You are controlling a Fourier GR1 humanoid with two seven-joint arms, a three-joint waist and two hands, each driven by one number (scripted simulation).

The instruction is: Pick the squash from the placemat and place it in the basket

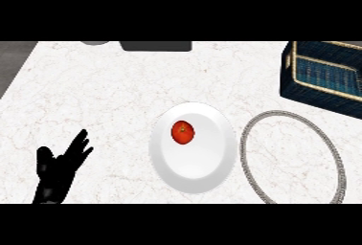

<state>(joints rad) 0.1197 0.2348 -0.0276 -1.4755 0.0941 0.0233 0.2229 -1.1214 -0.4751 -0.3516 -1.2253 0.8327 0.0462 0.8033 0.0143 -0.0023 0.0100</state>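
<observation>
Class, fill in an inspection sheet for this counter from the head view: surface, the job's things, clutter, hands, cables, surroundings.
Surface: white marbled counter, no spills seen.
Job's things: round placemat with a grey braided rim at the right, no squash on it; dark woven basket at the upper right, partly cut off; squash not seen anywhere.
Clutter: white plate in the middle holding a red round fruit.
Hands: left hand at the lower left, open, fingers up, resting; right hand not in view.
Cables: nothing seen.
Surroundings: dark flat object and grey round object at the far edge, both cut off.
</observation>
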